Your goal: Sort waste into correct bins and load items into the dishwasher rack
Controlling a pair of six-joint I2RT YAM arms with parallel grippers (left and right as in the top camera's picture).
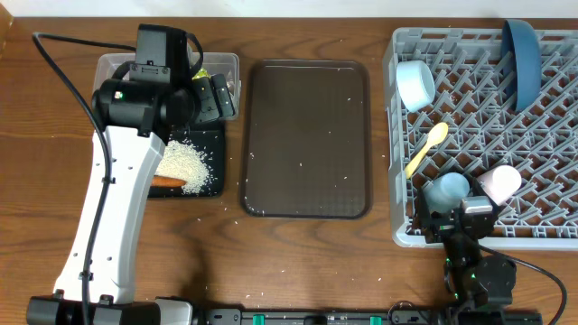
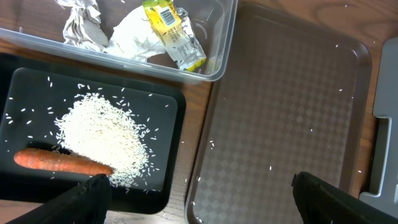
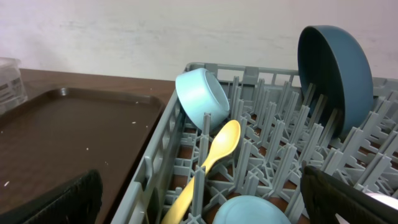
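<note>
Dark brown rectangular serving tray (image 1: 307, 135), raised rim, rounded corners, finely textured base, lying flat at mid-table, long sides running front to back; brown wood-grain table (image 1: 36, 181) beneath, carrying everything in view; plain pale wall (image 3: 124, 31) behind the table's far edge.

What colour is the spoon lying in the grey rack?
Yellow. The spoon shows best in the right wrist view.
</note>
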